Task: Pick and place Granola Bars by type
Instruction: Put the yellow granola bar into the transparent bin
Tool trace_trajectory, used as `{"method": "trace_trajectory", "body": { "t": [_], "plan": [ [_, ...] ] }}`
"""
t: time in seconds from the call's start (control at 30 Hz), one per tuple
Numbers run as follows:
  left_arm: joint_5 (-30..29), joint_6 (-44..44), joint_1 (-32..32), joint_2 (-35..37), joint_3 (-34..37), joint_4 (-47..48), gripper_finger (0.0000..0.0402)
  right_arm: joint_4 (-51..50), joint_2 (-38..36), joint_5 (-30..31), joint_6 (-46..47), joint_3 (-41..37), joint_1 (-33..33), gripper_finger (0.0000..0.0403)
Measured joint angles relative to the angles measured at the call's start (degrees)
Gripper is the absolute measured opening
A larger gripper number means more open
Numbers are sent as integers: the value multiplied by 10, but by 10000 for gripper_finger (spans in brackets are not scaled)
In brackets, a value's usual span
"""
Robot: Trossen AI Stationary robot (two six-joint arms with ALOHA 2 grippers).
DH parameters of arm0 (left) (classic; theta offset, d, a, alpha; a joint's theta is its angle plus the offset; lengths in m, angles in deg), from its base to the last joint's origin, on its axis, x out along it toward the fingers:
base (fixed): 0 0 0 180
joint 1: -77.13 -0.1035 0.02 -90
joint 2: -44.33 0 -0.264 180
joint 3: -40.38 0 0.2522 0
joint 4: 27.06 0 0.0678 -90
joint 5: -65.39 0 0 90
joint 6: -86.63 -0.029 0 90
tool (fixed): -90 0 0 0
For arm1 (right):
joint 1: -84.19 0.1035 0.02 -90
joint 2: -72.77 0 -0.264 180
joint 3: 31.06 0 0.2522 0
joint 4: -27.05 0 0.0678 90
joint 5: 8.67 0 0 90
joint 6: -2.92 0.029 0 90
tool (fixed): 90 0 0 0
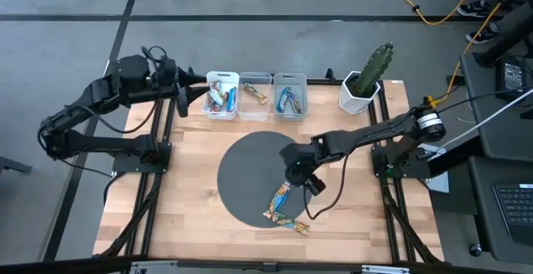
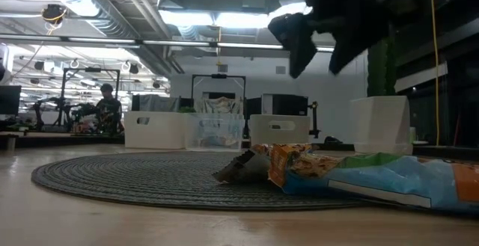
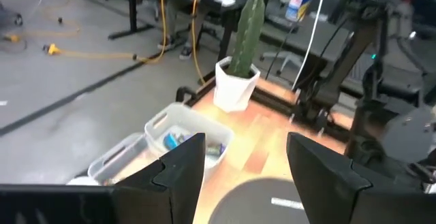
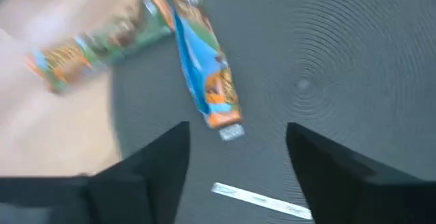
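Two granola bars lie flat on the round grey mat (image 1: pixel 241 170): a blue-and-orange one (image 1: pixel 280 199) (image 4: pixel 208 81) and an orange-green one (image 1: pixel 289 221) (image 4: pixel 95 43) at the mat's near edge. In the low view they overlap, orange-green (image 2: pixel 307 167) and blue (image 2: pixel 404 180). More bars sit in the three small bins (image 1: pixel 255 96). My right gripper (image 1: pixel 304 178) (image 4: pixel 237 132) (image 2: pixel 314 44) hangs open above the mat, just far-right of the blue bar, touching nothing. My left gripper (image 1: pixel 181 101) (image 3: pixel 245 142) waits open beside the leftmost bin (image 1: pixel 221 95).
A thin white stick (image 4: pixel 262 200) lies on the mat under my right gripper. A cactus in a white pot (image 1: pixel 364 87) stands at the far right, next to the bins. Bare wood lies left of the mat and along the table's near edge (image 1: pixel 183 224).
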Motion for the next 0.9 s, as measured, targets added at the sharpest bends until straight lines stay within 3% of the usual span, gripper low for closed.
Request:
{"method": "trace_trajectory", "body": {
  "t": [0.17, 0.5, 0.67, 0.9],
  "plan": [
    [0, 8, 0, -10, 0, 28, 198, 29, 31, 36, -65, 0, 11, 286],
    [21, 7, 0, -11, 1, 32, 198, 107, 96, 22, -75, 0, 30, 271],
    [27, 6, 0, -10, 1, 32, 198, 114, 128, -17, -76, 0, 36, 269],
    [27, 3, 12, -10, 1, 32, 198, 118, 167, -27, -78, 0, 34, 268]
  ]
}}
